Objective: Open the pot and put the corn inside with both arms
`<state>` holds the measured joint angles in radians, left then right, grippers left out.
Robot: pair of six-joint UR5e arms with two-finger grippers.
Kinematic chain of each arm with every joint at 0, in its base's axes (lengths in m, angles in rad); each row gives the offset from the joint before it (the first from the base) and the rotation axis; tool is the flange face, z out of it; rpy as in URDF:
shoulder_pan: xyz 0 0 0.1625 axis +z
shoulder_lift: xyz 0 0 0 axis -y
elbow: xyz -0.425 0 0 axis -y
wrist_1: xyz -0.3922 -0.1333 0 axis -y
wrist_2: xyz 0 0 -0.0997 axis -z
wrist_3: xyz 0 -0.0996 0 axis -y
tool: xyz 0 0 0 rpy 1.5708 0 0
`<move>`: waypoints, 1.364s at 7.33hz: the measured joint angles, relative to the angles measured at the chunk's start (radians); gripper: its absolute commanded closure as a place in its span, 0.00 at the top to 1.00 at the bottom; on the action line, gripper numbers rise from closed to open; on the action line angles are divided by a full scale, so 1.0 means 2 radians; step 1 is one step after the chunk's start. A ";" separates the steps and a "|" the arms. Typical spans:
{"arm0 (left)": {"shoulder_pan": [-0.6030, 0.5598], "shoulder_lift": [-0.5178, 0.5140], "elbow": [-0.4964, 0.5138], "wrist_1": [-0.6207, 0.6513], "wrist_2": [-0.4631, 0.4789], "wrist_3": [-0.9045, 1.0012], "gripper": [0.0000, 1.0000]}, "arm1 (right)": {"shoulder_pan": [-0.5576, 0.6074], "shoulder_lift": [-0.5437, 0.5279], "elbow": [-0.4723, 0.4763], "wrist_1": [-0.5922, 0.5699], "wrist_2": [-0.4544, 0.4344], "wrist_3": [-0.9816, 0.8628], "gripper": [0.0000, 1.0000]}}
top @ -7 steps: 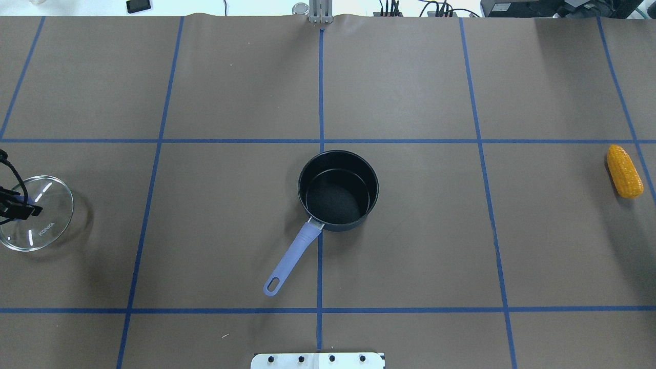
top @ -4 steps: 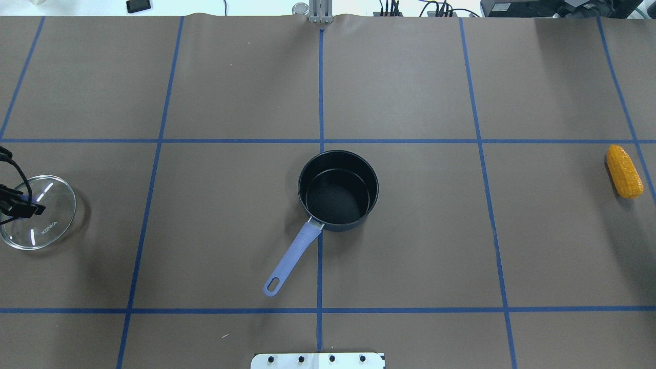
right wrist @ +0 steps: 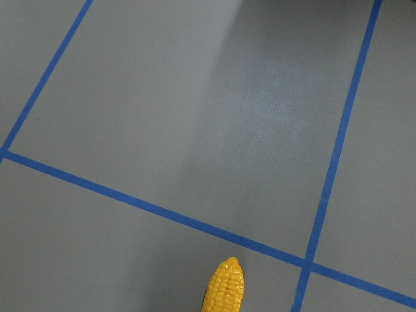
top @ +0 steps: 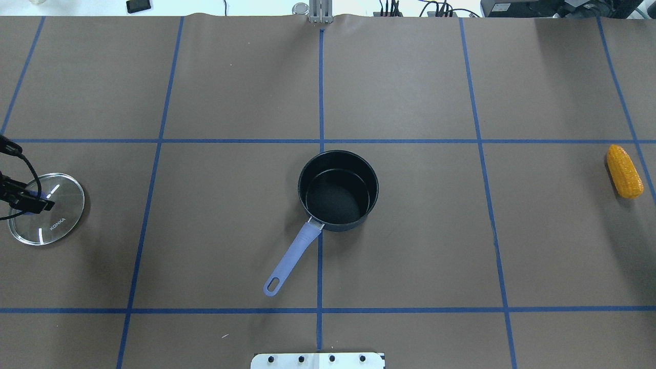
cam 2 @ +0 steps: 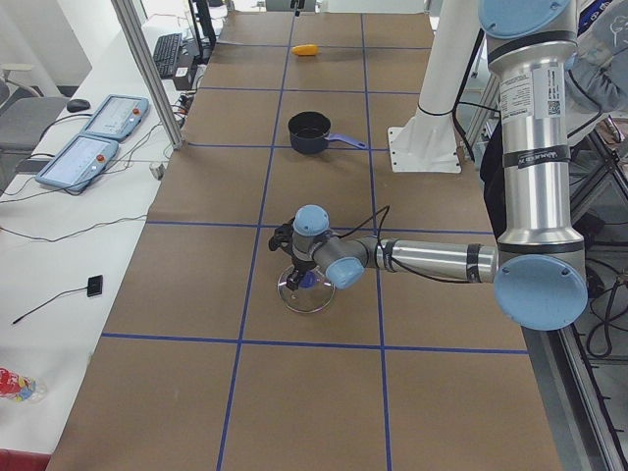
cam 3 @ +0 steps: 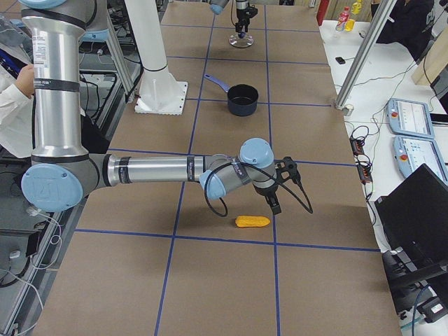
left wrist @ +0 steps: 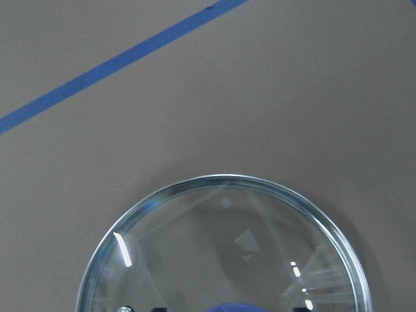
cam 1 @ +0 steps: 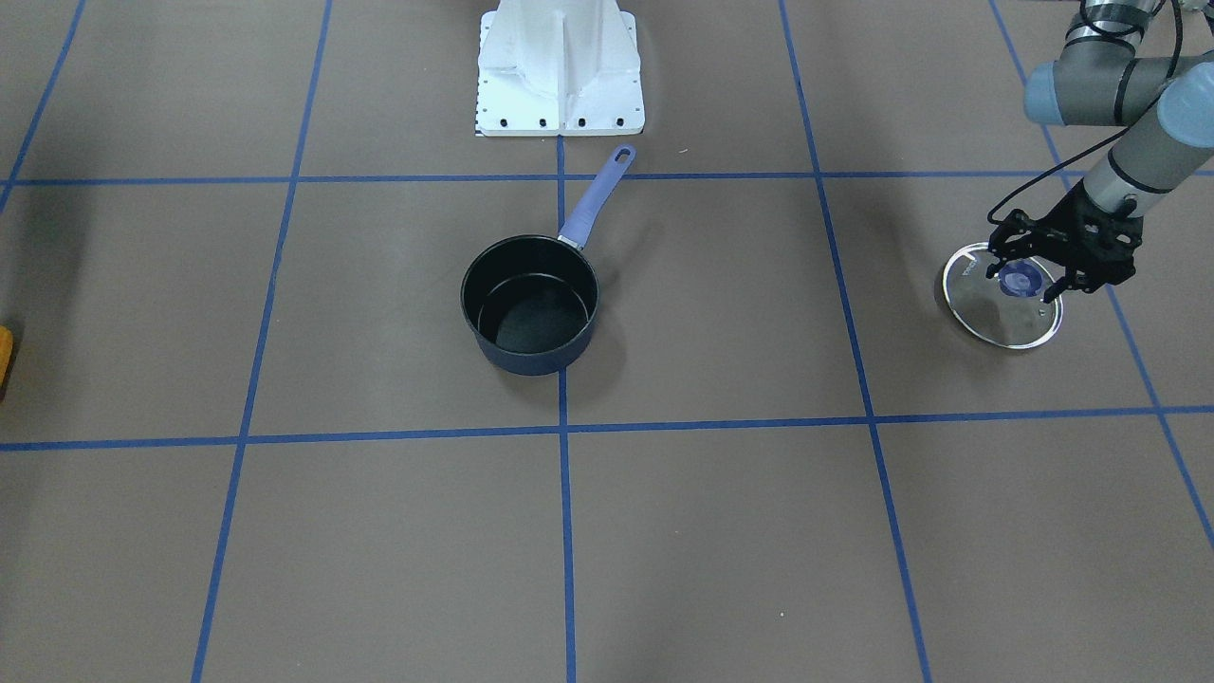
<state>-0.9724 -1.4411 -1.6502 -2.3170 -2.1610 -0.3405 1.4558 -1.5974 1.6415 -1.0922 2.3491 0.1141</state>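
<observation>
Corn (top: 624,171): lying far right, well apart from pot (top: 338,190).
Handling: I am judging it light, rigid, bumpy; best taken mid-cob, across.
Left gripper (cam 1: 1020,286): clasping lid (cam 1: 996,318) by its knob.
Right gripper (cam 3: 283,185): hovering beside corn; closure I cannot tell.

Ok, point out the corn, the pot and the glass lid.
corn (top: 624,171), overhead view, middle of the cob.
pot (top: 335,200), overhead view, bare inner floor.
glass lid (top: 64,207), overhead view, clear glass beside the knob.
</observation>
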 measured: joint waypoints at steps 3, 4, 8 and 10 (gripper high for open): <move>-0.033 -0.018 -0.003 0.036 -0.024 0.006 0.99 | 0.000 0.001 -0.001 0.000 0.000 0.000 1.00; -0.065 -0.025 -0.006 0.069 -0.032 0.030 0.99 | 0.000 0.001 -0.001 -0.001 0.000 0.000 1.00; -0.215 -0.053 -0.008 0.281 -0.079 0.176 0.99 | 0.000 -0.001 -0.005 0.000 0.000 0.000 1.00; -0.266 -0.059 -0.002 0.371 -0.083 0.196 0.99 | -0.001 -0.004 -0.010 -0.002 0.000 0.003 1.00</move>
<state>-1.5040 -1.5590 -1.6534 -1.5746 -2.3273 0.0522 1.4539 -1.6051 1.6220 -1.0966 2.3491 0.1207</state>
